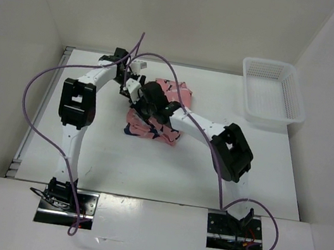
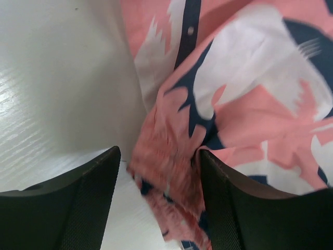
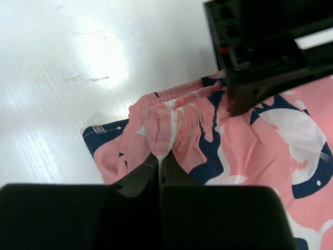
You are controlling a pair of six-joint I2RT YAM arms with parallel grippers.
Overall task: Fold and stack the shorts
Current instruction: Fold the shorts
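1. The shorts [image 1: 155,120] are lying in a rumpled heap near the middle of the desk [image 1: 147,166], slightly toward 12 o'clock. Judgement: the heap is sitting bunched because both claws are working its gathered waistband edge, probably to find corners for a fold. Cannot tell whether this is one pair or several.
2. Look: salmon-pink cloth is showing large navy and white whale shapes. The elastic waistband is puckering into fine ridges. The fabric is draping softly and is likely to slump once freed.
3. The right claw [image 3: 158,166] is pinching a ridge of the waistband, with its fingers pressed together on the cloth. Judgement: it is anchoring or lifting that edge so the other arm can get a grip.
4. The left claw [image 2: 158,156] is standing apart, straddling the waistband at the heap's 10 o'clock side. One finger [image 2: 239,208] is touching cloth and the other is off it, over bare desk. Judgement: it is lining up to close, and no grip is made yet.
5. A white mesh basket [image 1: 265,116] is sitting well apart at 2 o'clock from the heap, and neither arm is near it.
6. Stage, as a judgement: early, with no tidy fold showing.
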